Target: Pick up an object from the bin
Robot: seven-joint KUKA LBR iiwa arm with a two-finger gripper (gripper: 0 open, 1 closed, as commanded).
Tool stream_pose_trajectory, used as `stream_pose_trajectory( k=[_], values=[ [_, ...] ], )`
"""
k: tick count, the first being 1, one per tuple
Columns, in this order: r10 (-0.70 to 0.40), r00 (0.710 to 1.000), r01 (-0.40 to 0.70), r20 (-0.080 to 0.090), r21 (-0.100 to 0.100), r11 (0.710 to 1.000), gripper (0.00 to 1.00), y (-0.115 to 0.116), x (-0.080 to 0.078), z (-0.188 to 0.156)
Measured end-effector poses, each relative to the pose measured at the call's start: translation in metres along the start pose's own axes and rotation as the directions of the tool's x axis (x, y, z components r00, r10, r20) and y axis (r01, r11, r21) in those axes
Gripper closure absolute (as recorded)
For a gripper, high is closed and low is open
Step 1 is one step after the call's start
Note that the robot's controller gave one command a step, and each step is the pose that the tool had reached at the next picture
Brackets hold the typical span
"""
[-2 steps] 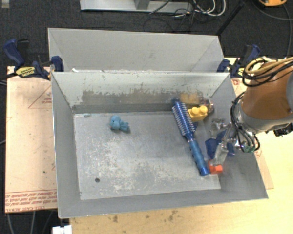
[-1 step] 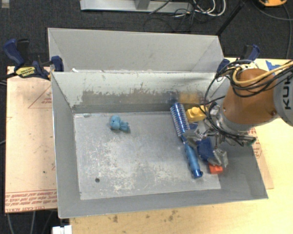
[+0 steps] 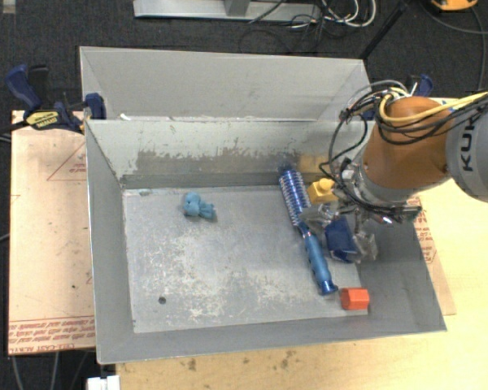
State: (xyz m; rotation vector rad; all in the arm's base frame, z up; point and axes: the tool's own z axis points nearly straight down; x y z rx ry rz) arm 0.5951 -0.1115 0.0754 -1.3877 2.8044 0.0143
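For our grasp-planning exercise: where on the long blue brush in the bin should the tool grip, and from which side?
Probably take the blue brush by its smooth handle, mid-length, from above, closing across its narrow width. It leans head-up against the bin's back wall; the ribbed head is wider, and the orange block crowds its tip.

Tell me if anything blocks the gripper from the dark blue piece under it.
Nothing visible does. The gripper hangs right over the dark blue piece. The blue brush lies close beside it, toward the bin's middle; the orange block sits apart, nearer the front.
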Motion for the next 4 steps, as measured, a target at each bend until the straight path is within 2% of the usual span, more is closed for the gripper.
stream_pose_trajectory(
  k=[1, 2, 3, 4],
  values=[
    [-0.002, 1.000, 0.002, 0.014, 0.002, 1.000, 1.00, 0.002, -0.007, -0.002],
    [-0.004, 1.000, 0.004, -0.003, 0.009, 1.000, 1.00, 0.002, -0.014, -0.059],
    [-0.002, 1.000, 0.002, -0.010, 0.006, 1.000, 1.00, 0.001, -0.016, -0.076],
    [0.001, 1.000, -0.001, -0.010, 0.008, 1.000, 1.00, 0.001, -0.018, -0.111]
  ],
)
